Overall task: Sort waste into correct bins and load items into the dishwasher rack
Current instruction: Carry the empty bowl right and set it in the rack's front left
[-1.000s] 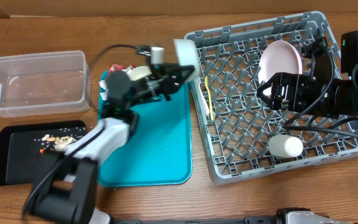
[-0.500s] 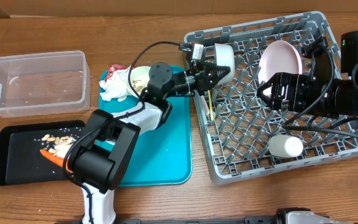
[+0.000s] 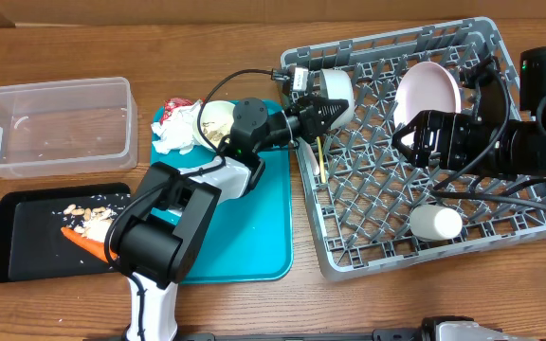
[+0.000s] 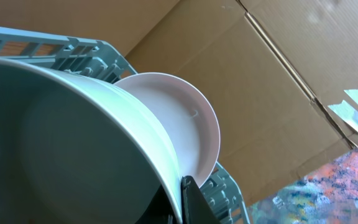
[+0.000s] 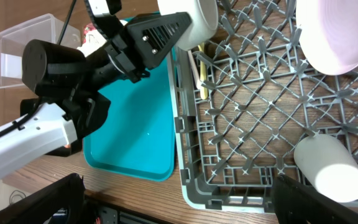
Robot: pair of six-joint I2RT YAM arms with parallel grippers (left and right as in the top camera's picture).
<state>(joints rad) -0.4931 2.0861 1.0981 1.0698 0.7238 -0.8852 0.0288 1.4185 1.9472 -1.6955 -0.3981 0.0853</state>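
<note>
My left gripper [image 3: 326, 106] is shut on the rim of a white bowl [image 3: 336, 85], holding it tilted over the back left edge of the grey dishwasher rack [image 3: 387, 242]. In the left wrist view the bowl [image 4: 73, 137] fills the lower left of the frame with two dark fingers pinching its rim and the pink plate [image 4: 188, 121] just behind. The plate [image 3: 429, 92] stands upright in the rack, yellow cutlery [image 3: 318, 142] lies by its left wall, and a white cup [image 3: 436, 223] lies at the front. My right gripper [image 3: 415, 140] hovers open over the rack, empty.
A teal tray [image 3: 235, 227] holds a second bowl [image 3: 218, 118], a crumpled napkin [image 3: 172, 134] and a red wrapper [image 3: 178, 102] at its back. The clear tub [image 3: 50, 123] is at far left. In front of it, the black tray [image 3: 27, 256] holds a carrot [image 3: 83, 242] and scraps [image 3: 88, 213].
My left arm swung right, carrying the bowl from above the teal tray to over the rack's left edge, then nearly stopped. The right arm stayed put.
</note>
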